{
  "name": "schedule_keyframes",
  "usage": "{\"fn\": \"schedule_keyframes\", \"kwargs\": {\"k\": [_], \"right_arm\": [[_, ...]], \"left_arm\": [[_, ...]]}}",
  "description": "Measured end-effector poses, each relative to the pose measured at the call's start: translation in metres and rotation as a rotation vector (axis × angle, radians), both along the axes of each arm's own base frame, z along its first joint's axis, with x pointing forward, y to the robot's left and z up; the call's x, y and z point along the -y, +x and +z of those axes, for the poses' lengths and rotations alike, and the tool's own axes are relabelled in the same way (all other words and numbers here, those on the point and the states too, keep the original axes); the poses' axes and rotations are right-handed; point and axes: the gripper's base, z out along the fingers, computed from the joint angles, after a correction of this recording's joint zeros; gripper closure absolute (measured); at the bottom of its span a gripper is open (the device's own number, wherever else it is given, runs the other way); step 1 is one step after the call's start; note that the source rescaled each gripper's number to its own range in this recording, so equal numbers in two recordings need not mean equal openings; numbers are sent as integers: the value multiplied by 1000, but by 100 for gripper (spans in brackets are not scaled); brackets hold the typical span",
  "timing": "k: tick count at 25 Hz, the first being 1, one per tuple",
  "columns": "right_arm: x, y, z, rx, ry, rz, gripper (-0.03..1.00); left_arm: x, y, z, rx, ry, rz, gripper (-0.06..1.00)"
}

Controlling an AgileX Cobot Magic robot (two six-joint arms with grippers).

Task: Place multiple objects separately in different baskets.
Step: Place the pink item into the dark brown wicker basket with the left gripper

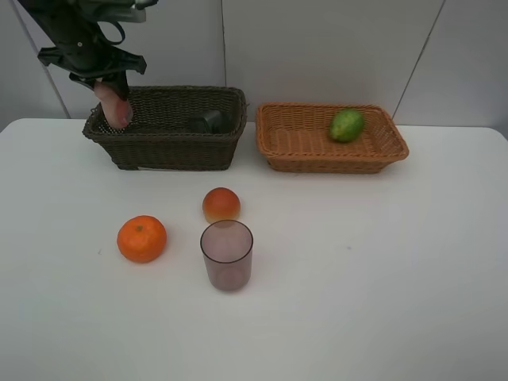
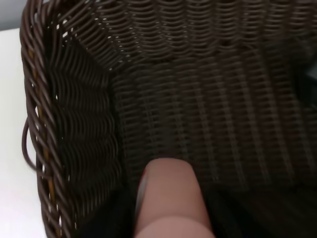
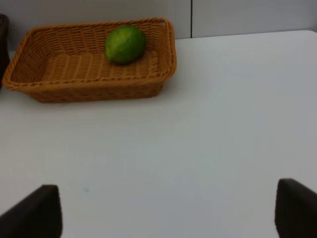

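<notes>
Left gripper (image 1: 111,84) clamped on the pink bottle (image 1: 118,109), above the dark basket's (image 1: 171,144) left end, hard by its rim, at the table's (image 1: 381,278) far edge. Right gripper (image 3: 168,210) gaping over open table before the tan basket (image 1: 317,163), which holds the green fruit (image 1: 347,125).

Black left arm (image 1: 75,36), dark blocky right hand (image 3: 163,213)

Rear left of white table (image 1: 397,278): dark brown rectangular wicker basket (image 1: 163,131); just right of it, light orange-tan wicker basket (image 1: 302,139). In the former: pink cylindrical bottle (image 1: 117,109) at the left end, dark grey pump bottle (image 1: 208,121) toward the right. In the latter: green fruit (image 1: 347,125), right of centre. Before the dark basket: red-orange peach-like fruit (image 1: 221,205); translucent purplish cup (image 1: 226,255) just before it; round orange (image 1: 142,238) to their left.
</notes>
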Motion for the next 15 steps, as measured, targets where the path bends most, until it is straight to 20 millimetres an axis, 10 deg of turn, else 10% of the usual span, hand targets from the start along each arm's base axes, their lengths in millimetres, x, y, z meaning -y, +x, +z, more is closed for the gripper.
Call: {"fn": "schedule_keyframes", "kwargs": {"k": [15], "right_arm": [[0, 0, 0, 0, 0, 0, -3]], "left_arm": [[2, 28, -39, 135, 9, -14, 53]]}}
